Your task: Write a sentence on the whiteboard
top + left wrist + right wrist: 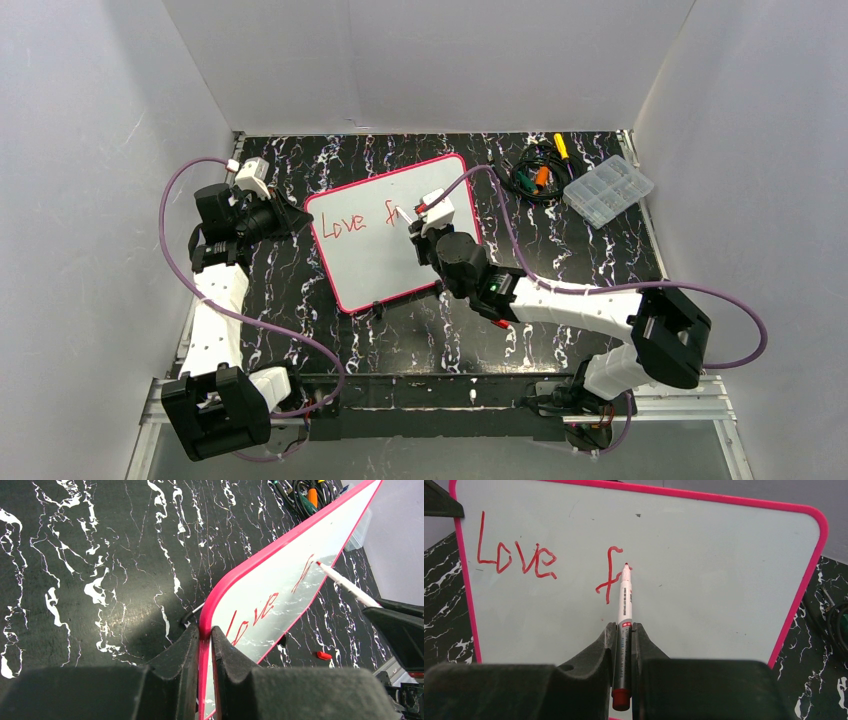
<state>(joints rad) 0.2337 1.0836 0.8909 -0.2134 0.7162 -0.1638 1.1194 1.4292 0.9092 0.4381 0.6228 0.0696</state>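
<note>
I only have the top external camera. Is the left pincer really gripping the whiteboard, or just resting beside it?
Observer: Gripping. The left wrist view shows the left pincer shut on the whiteboard rim, next to a rounded corner.
Operator: Where is the marker tip?
Observer: In the right wrist view the right pincer holds the marker, with its tip just right of the letter f. I cannot tell whether it touches.
Operator: Anything hidden under the right arm?
Observer: The left wrist view shows a small red piece on the table beyond the board, possibly a cap.
</note>
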